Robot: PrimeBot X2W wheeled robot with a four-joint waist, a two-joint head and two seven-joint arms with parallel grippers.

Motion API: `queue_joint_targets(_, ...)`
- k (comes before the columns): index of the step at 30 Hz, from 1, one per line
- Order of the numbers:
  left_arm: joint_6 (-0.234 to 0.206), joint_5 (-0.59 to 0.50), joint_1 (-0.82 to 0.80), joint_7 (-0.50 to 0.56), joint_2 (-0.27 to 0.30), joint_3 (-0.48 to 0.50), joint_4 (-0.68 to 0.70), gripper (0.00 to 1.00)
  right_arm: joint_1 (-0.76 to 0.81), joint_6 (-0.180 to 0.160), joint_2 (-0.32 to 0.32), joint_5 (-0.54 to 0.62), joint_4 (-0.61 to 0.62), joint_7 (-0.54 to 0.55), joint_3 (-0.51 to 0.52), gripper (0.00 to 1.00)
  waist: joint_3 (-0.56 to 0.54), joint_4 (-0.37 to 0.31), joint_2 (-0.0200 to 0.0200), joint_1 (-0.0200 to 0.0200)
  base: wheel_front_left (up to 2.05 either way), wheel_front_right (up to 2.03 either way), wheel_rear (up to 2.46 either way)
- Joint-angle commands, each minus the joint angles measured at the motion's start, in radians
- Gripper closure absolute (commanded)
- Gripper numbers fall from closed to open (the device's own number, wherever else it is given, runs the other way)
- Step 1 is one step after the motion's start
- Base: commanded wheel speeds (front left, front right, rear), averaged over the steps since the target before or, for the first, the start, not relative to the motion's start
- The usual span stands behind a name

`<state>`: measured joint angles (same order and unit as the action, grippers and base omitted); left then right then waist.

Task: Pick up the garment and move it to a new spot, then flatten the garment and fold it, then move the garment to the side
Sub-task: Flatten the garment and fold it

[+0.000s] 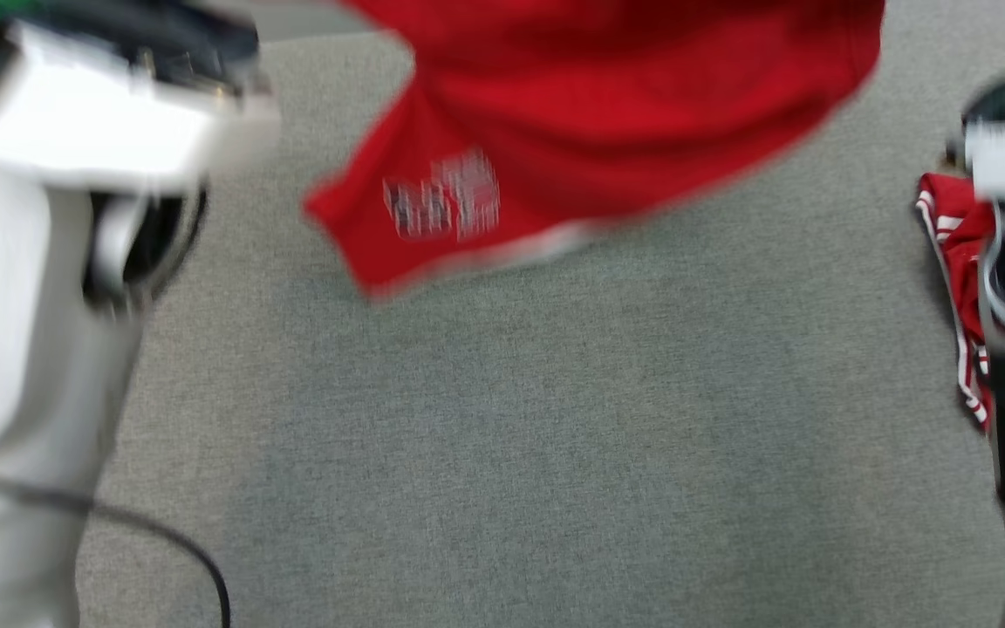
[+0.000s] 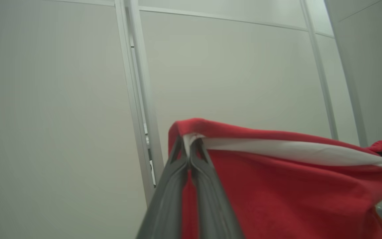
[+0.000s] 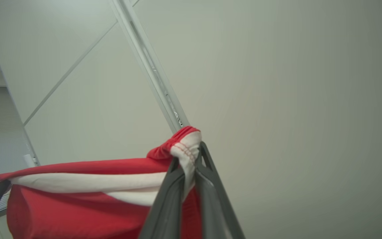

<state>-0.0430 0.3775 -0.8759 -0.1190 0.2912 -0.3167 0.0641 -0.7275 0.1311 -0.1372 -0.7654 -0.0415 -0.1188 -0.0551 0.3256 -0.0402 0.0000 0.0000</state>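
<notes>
Above the grey woven surface, the red cloth garment with its white-lined hem hangs blurred in the head view. Wrist views reveal the grips: the left gripper and the right gripper each pinch an opposite hem corner tight. The head view adds a crumpled red, white-striped cloth lying to the right.

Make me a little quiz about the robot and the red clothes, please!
1. True or false: the red garment lies flat on the gray surface.
2. What colour is the band along the garment's held edge? A white, B blue, C black.
3. Fill the gap: the left gripper and the right gripper are both ____ on the garment.
Key: 1 false, it hangs between the two grippers; 2 A; 3 shut.
</notes>
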Motion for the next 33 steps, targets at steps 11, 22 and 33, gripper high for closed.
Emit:
queue_joint_targets(11,0.094,0.039,-0.343,-0.117,-0.072,0.024,-0.607,1.00,-0.390,-0.003,0.010,-0.078,-0.585,-0.071,-0.114,1.00,0.076,0.013,0.0000,0.0000,0.00,0.00,0.00)
queue_joint_targets(22,0.154,0.113,-0.137,-0.143,-0.161,0.008,-0.910,1.00,-0.259,-0.002,0.012,-0.156,-0.839,-0.048,-0.340,1.00,0.083,0.039,0.0000,0.0000,0.00,0.00,0.00)
queue_joint_targets(33,0.164,0.104,0.272,-0.144,-0.183,0.053,-0.719,1.00,0.060,0.000,-0.022,-0.353,-0.730,-0.044,-0.452,1.00,0.041,0.030,0.0000,0.0000,0.00,0.00,0.00)
